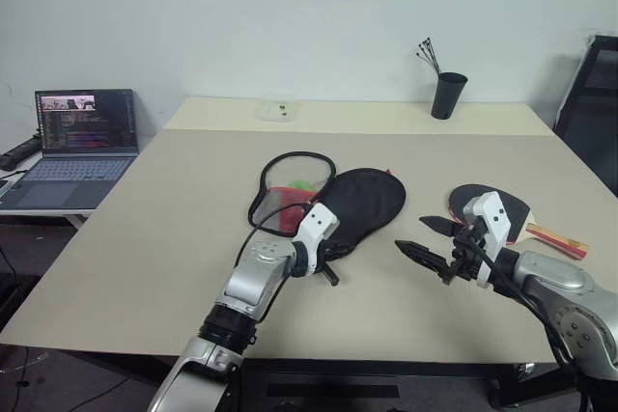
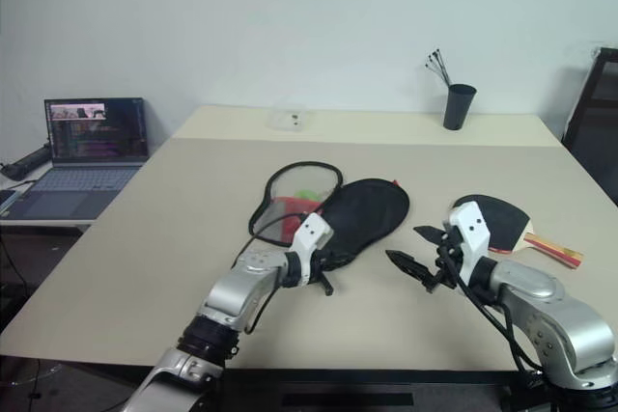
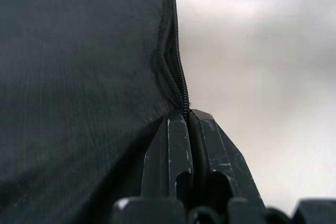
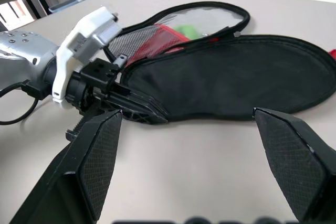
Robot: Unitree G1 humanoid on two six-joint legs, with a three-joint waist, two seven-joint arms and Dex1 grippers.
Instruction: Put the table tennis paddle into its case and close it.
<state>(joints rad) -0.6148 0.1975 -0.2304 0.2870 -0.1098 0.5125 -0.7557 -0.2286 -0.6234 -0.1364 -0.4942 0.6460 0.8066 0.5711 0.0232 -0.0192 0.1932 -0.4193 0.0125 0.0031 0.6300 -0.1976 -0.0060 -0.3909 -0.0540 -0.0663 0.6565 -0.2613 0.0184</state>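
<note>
Left gripper (image 3: 186, 116) clamps the case (image 1: 362, 202) rim; right gripper (image 4: 184, 166) gapes, empty. Lift the flap gently, keeping the opening clear for the paddle (image 1: 517, 219).

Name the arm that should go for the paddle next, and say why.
The right. Its tool hangs open just beside the table tennis paddle, which lies on the table at the robot's right. The left tool is shut on the rim of the open case, so it is busy holding that.

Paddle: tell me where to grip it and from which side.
Grip the wooden handle, coming from the right. The paddle lies flat, blade towards the case, handle pointing right and clear of everything; it is narrow enough for the open right tool, where the blade is too wide.
</note>
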